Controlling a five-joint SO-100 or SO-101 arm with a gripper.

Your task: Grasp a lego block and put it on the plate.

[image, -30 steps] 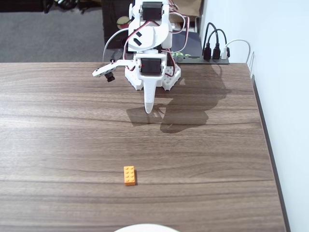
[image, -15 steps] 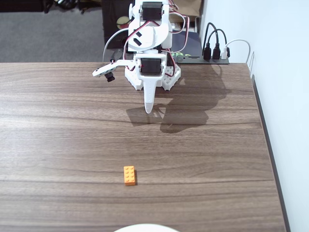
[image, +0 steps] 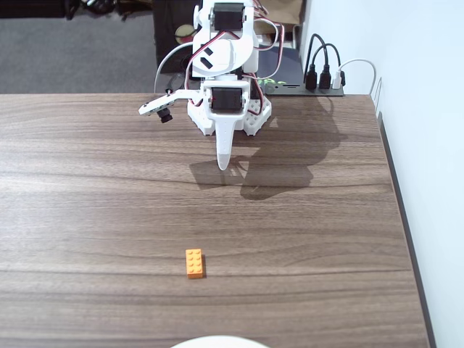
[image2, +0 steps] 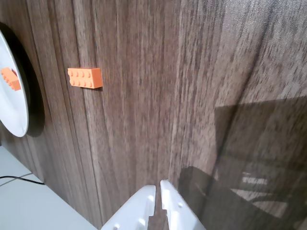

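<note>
An orange lego block [image: 194, 263] lies flat on the wooden table, toward the near side in the fixed view; the wrist view shows the lego block [image2: 85, 77] at upper left. The white plate [image: 214, 341] peeks in at the bottom edge of the fixed view. In the wrist view the plate [image2: 12, 103] sits at the left edge with a second orange block [image2: 10, 79] on it. My white gripper [image: 224, 161] points down near the arm's base, far from the loose block. The gripper [image2: 158, 187] is shut with nothing between its fingers.
The arm's base [image: 228, 109] stands at the table's far edge, with cables and a black plug strip [image: 322, 83] to its right. A white wall [image: 428, 145] runs along the table's right edge.
</note>
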